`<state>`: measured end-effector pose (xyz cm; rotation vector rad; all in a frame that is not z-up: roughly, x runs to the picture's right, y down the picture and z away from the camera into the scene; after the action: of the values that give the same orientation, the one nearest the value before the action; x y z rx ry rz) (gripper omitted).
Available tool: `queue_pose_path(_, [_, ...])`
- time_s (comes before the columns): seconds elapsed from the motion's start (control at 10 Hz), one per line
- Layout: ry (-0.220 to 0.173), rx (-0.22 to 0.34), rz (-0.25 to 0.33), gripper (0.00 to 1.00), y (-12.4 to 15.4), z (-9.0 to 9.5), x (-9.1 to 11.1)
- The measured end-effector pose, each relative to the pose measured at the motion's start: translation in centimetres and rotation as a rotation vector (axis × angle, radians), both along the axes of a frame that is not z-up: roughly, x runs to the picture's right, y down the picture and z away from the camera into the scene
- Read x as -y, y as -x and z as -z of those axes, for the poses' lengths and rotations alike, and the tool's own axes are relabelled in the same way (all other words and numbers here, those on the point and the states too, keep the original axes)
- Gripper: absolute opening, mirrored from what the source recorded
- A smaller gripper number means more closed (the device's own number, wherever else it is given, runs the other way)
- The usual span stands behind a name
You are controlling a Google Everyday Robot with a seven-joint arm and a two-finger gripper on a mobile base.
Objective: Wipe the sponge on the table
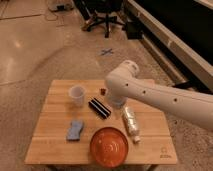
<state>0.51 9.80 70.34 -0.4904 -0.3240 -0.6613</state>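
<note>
The light-blue sponge (76,130) lies flat on the front left part of the light-wood slatted table (52,147). My white arm reaches in from the right and ends over the table's middle. The gripper (117,104) hangs under the arm's end, just right of the black ridged bar (99,108). It is up and to the right of the sponge, well apart from it. The arm's bulk hides much of the gripper.
A white cup (76,95) stands at the back left. A small red object (102,91) lies behind the bar. A clear bottle (131,122) lies on its side right of centre. An orange plate (109,146) sits at the front edge. An office chair (105,19) stands far behind.
</note>
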Motion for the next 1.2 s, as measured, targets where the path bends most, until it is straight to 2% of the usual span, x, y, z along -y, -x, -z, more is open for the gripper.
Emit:
queue_pose_path(0.4, [0.043, 0.117, 0.163, 0.65, 5.7, -1.1, -3.0])
queue_pose_path(0.6, [0.054, 0.173, 0.213, 0.65, 8.2, -1.4, -4.1])
queue_pose_path(0.7, [0.061, 0.194, 0.221, 0.65, 9.1, -1.3, -4.5])
queue_pose_path(1.2, [0.058, 0.19, 0.22, 0.65, 8.9, -1.3, -4.4])
